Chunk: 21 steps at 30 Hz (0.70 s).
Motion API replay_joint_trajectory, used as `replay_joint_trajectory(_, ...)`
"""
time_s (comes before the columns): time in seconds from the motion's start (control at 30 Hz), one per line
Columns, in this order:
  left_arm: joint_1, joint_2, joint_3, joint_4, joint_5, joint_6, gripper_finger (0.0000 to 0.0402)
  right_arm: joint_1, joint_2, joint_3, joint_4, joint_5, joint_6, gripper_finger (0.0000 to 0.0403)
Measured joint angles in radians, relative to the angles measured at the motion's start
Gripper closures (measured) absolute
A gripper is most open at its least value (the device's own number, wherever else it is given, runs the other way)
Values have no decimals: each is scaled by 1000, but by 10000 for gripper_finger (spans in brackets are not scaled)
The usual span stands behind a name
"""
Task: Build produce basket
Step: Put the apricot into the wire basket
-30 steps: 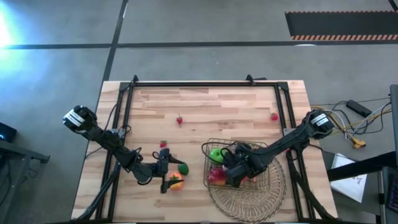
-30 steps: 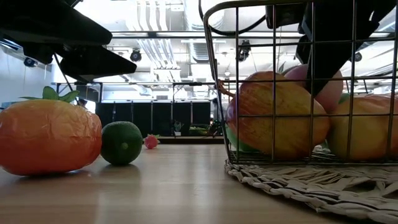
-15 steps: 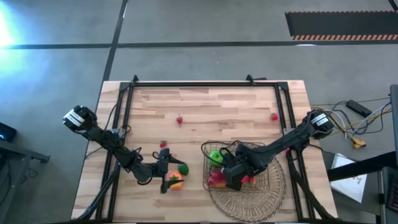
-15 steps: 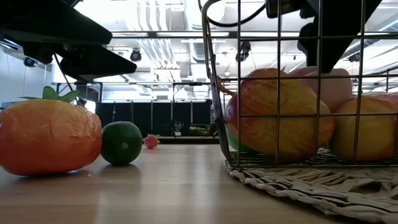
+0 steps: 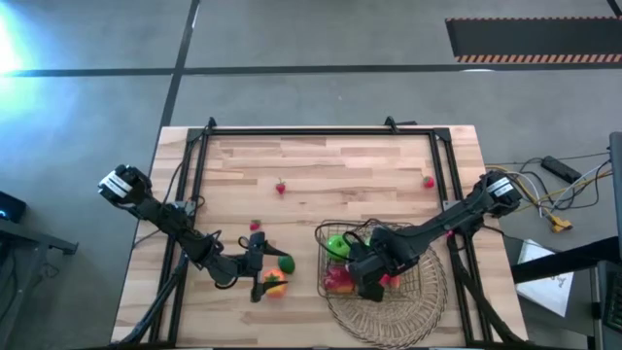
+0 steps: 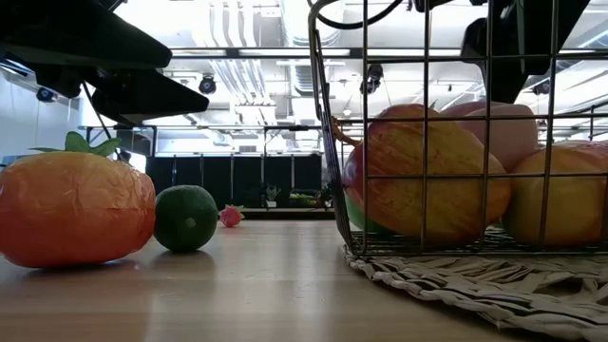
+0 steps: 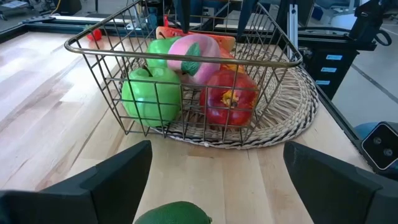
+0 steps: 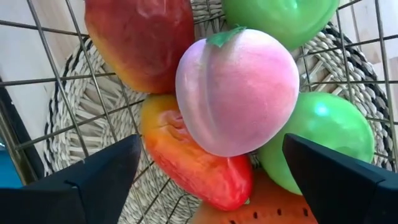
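The copper wire basket (image 7: 186, 55) stands on a round straw mat (image 5: 389, 313) at the near right. It holds a green apple (image 7: 151, 96), a red apple (image 7: 229, 99) and a pink peach (image 8: 237, 94), which rests on top of the others. My right gripper (image 5: 365, 276) is open just above the peach, with a finger on either side of it and clear of it. My left gripper (image 5: 259, 276) is open above the table beside an orange fruit (image 6: 74, 207) and a green lime (image 6: 185, 218), which both lie on the wood.
Three tiny red berries lie on the wood: one far of centre (image 5: 281, 188), one at the far right (image 5: 429, 181), one near the left gripper (image 5: 255, 226). A black frame (image 5: 292, 131) runs along the table's edges. Bare wood lies in the far middle.
My right gripper has risen a little inside the basket, away from the pink peach, which stays on the pile. The basket's top rim has leaned slightly toward the table's left.
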Motion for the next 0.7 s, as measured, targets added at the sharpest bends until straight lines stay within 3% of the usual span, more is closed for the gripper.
replay_joint_trajectory(0.23, 7, 0, 0, 0, 0, -2, 53, -1, 0, 0, 1, 5, -41, 133)
replay_joint_trajectory(0.6, 13, 0, 0, 0, 0, -17, 53, -1, 0, 19, -4, 63, -98, 363)
replay_joint_trajectory(0.7, 16, 0, 0, 0, 1, -18, 53, 0, 0, 29, -2, 111, -111, 387)
